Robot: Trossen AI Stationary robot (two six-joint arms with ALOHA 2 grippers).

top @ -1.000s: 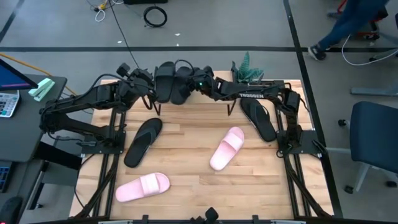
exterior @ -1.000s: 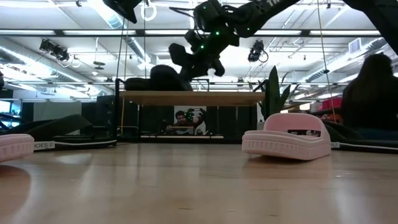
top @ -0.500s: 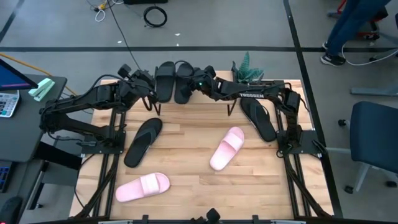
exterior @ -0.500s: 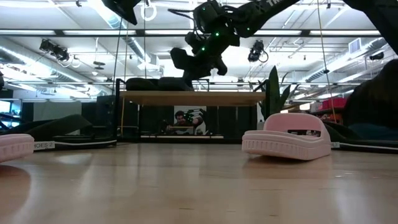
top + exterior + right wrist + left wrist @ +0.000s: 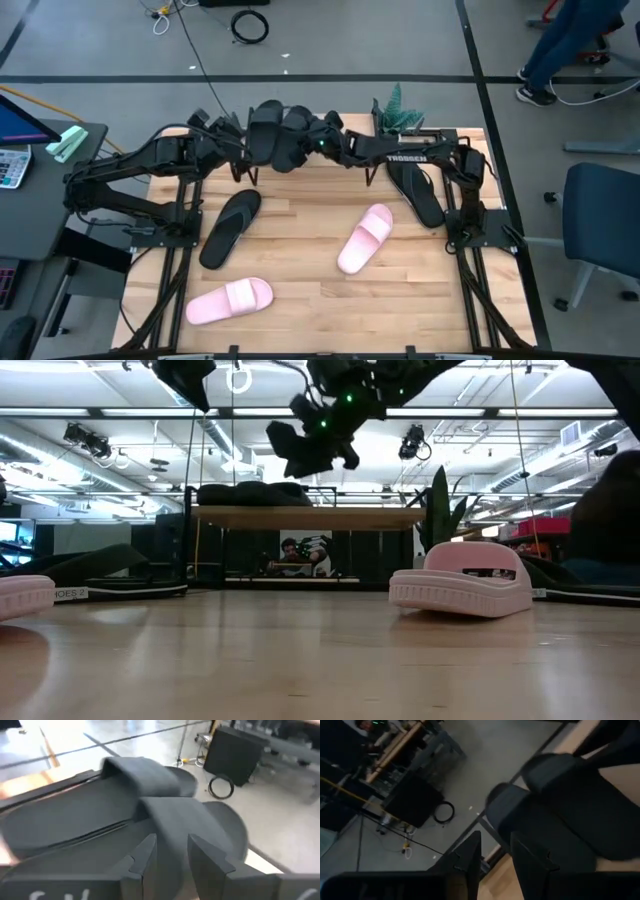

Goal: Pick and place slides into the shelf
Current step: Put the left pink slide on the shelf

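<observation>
- We see the low light-wood shelf point(image 5: 310, 517) on thin black legs at the table's far edge.
- On top lie two black wide-band slides point(image 5: 278, 130), side by side.
- Both grippers hover above them, left gripper point(image 5: 238, 143) and right gripper point(image 5: 312, 140), each with fingers apart, holding nothing.

The high view looks straight down from above on the whole slatted table point(image 5: 300, 230), both arms and the grey floor around it, while the low view sits at table-top height and looks level across the boards to the shelf point(image 5: 308, 516) and the room behind. Each wrist view rides close above the two black slides point(image 5: 570, 815) on the shelf, looking past its arm's own fingers; all four views share those slides.
</observation>
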